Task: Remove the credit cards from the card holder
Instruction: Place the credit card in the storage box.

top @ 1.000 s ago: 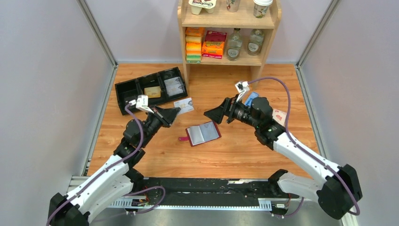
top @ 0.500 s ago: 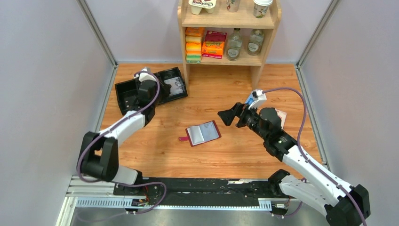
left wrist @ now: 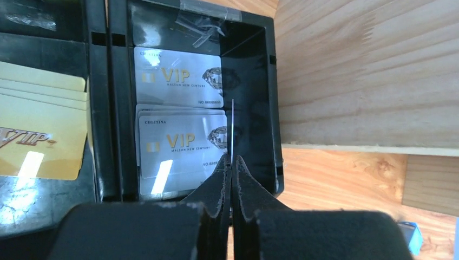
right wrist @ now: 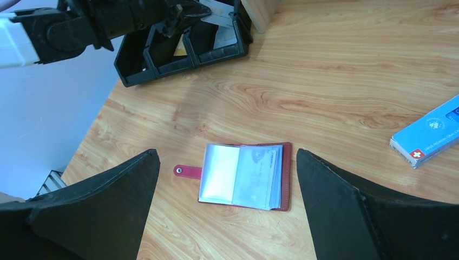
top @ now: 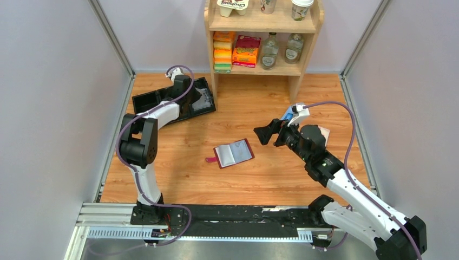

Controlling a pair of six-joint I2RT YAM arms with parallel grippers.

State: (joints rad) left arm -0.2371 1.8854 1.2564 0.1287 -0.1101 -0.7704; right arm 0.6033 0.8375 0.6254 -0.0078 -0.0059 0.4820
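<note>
Between clenched tips of left gripper (left wrist: 231, 162): credit card (left wrist: 231, 130), edge-on over tray (left wrist: 274, 103). Liable to lodge upright if dropped so. Right gripper (right wrist: 227, 156) agape.

Pale grey walls (top: 48, 108) enclose a wood-grain table (top: 270, 103), with a stocked wooden shelf (top: 260, 27) at its far edge.

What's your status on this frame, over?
Left tool shut on a credit card, edge-on over black tray, right compartment. Right tool open, pointed at the card holder, lying open on table. Nothing in the way.
</note>
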